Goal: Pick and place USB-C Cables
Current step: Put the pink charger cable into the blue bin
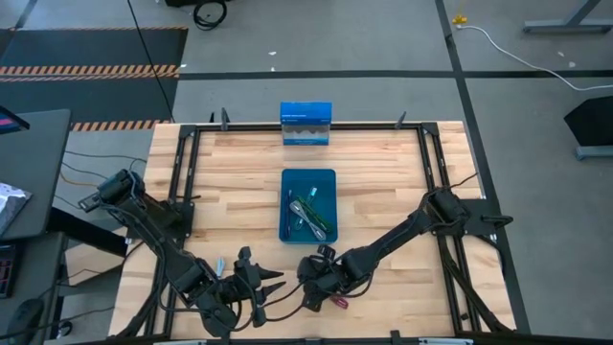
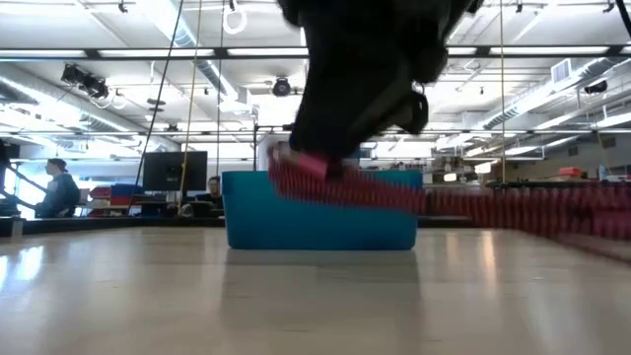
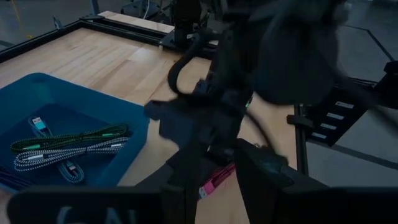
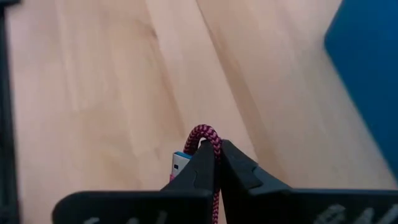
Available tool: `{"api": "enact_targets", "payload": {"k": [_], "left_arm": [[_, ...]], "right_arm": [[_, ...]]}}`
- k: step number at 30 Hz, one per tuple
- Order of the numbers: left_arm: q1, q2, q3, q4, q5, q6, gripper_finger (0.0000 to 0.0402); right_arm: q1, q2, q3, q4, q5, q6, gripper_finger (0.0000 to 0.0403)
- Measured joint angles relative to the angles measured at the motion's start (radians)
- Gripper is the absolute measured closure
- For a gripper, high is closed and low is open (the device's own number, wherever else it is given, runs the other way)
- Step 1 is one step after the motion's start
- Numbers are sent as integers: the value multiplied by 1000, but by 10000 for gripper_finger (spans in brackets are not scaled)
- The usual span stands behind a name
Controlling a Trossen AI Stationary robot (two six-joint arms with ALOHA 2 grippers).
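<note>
My right gripper hovers over the table's near part, just in front of the blue tray, and is shut on the magenta-red cable. In the low view the cable runs out sideways under the gripper. Green, grey and teal cables lie flat on the tray's floor. My left gripper waits open to the left of the right one, close to the near edge, touching nothing. My right gripper pinches the magenta-red cable at a bend that pokes out past the fingertips, next to a blue-tipped plug. The fingers come from above, slanting toward the table. The cable appears lifted off the wood, its length trailing sideways.
A blue box stands at the table's far edge. A black frame runs round the table top. Bare wood lies right and left of the tray. People sit in the room behind the table.
</note>
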Motion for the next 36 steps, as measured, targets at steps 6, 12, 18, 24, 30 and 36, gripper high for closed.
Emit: {"api": "enact_targets", "payload": {"k": [6, 12, 18, 24, 30, 36], "left_arm": [[0, 0, 0, 4, 0, 0, 299], [0, 0, 0, 12, 0, -2, 299], [0, 0, 0, 12, 14, -4, 299], [-4, 0, 0, 11, 18, 0, 299], [-4, 0, 0, 11, 18, 1, 299], [-12, 1, 1, 1, 32, 1, 299]], "right_arm": [[-10, -77, 0, -13, 57, -82, 389], [-88, -184, 0, -36, 81, -192, 389], [-197, -302, 0, -86, 80, -250, 389], [-312, -377, 1, -84, 48, -276, 389], [-417, -370, 1, -70, 7, -265, 389], [-463, -286, 1, 53, -18, -244, 389]]}}
